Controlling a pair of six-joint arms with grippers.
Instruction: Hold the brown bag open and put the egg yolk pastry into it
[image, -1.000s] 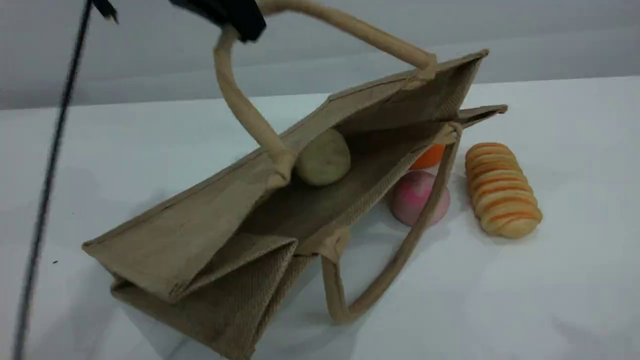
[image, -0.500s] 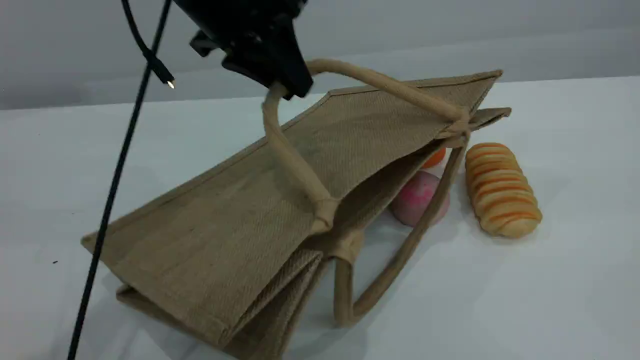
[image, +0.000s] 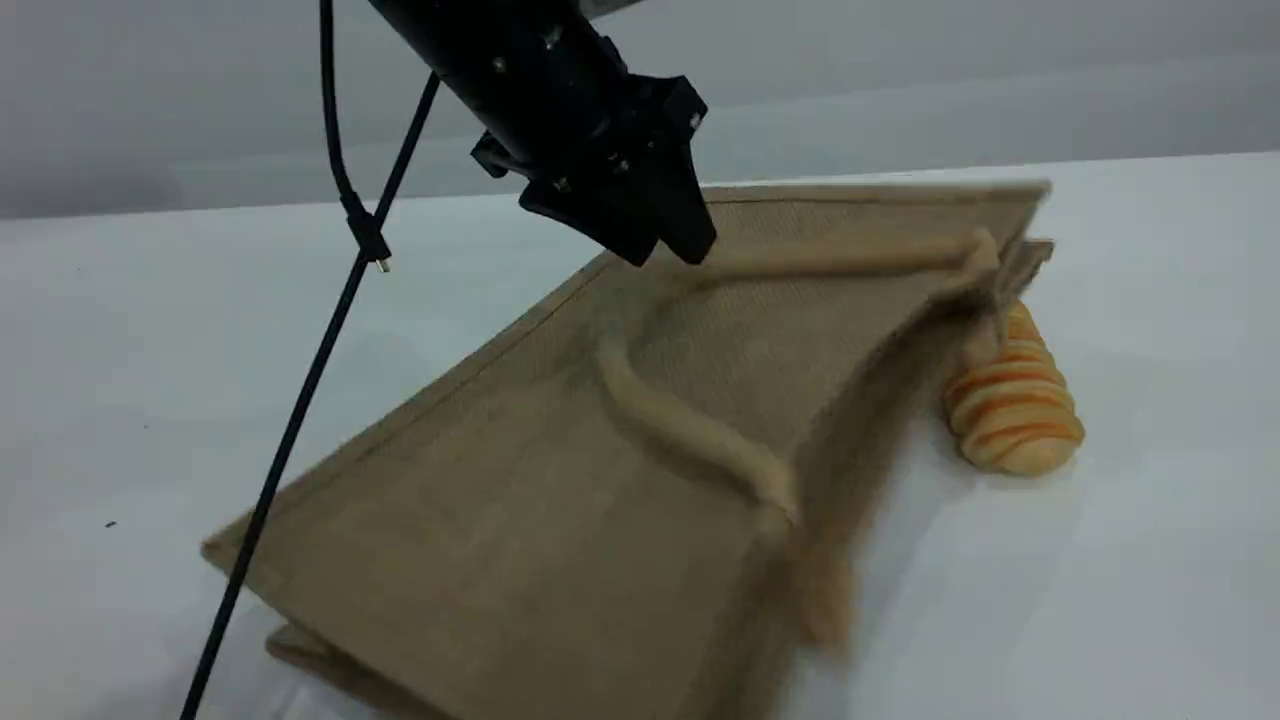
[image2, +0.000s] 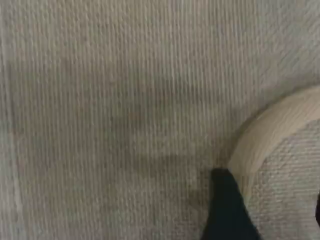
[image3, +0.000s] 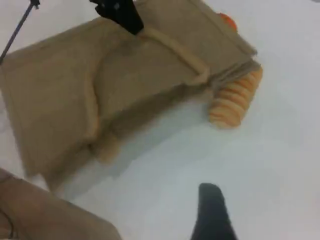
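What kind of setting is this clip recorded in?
Probably a lab or test bench rather than a kitchen: a bare white table against a plain grey wall, a black robot gripper over a brown bag, and a striped bread that looks like a prop.

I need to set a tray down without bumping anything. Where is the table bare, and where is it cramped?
Bare table lies in front of the striped bread and right of the brown bag; another bare stretch lies left of the bag, crossed only by a hanging cable. It is crowded at the bag's right end, where the bread touches it, and under the left gripper.
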